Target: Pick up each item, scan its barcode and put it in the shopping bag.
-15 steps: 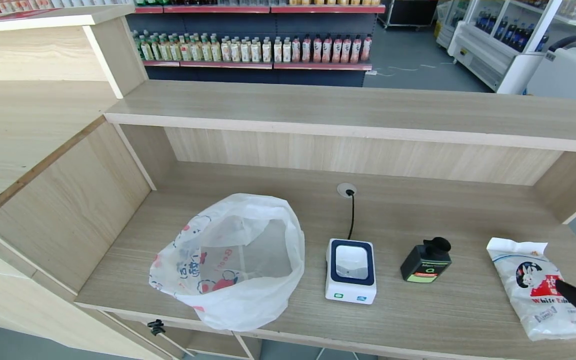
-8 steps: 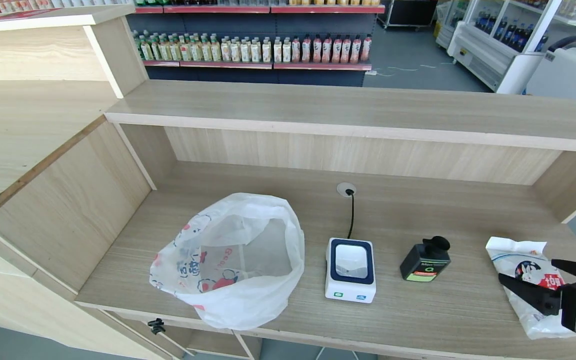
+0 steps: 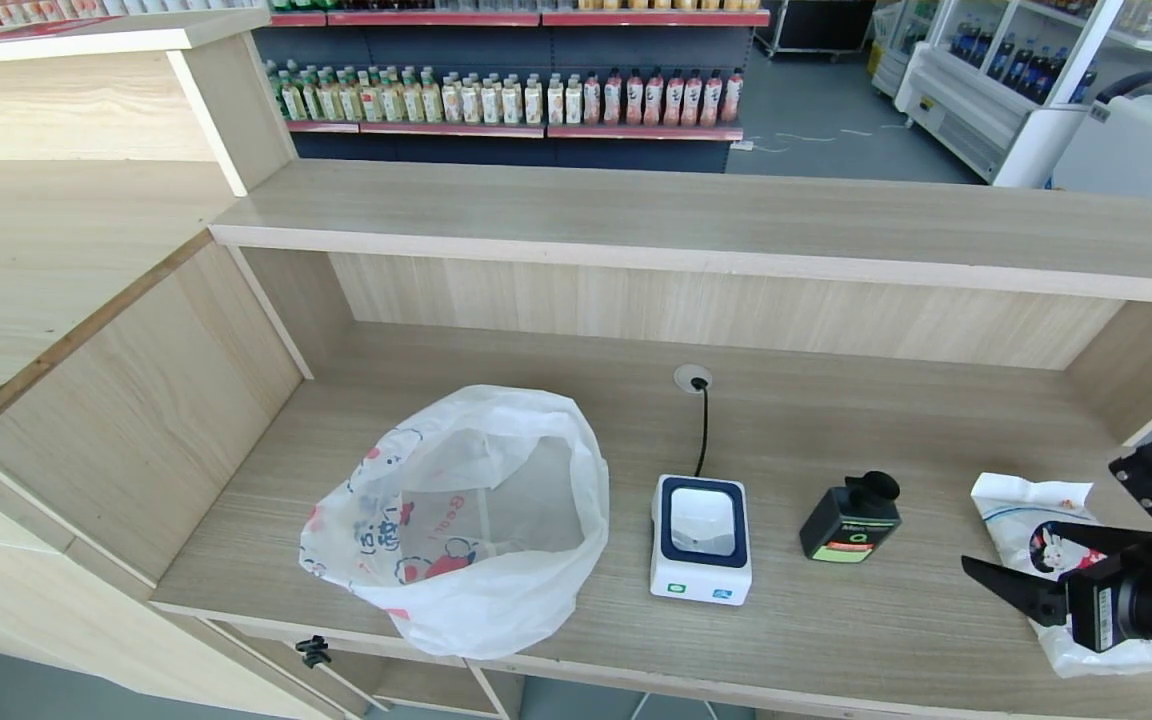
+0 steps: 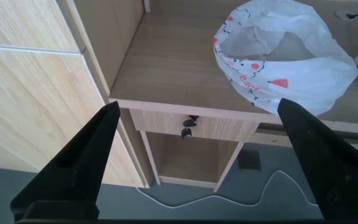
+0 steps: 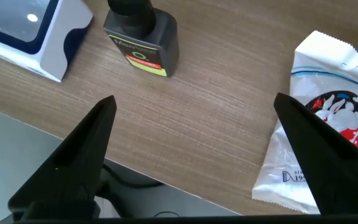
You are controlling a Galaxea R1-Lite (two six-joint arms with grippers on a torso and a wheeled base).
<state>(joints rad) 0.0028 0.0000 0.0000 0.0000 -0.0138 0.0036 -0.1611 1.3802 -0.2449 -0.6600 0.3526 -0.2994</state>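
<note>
left wrist view adds a drawer key [image 4: 188,124] under your shopping bag [image 4: 278,50]. left gripper [image 4: 199,104], right gripper [image 3: 1006,545] gape empty; white rabbit-print candy bag [image 3: 1021,500] at the bottle's [image 3: 851,525] three o'clock.

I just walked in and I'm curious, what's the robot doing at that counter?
It's checking out shopping. Its right gripper hangs open by the white candy packet, holding nothing yet. The packet and a dark bottle sit on the counter right of the scanner. The shopping bag waits open on the scanner's left.
</note>
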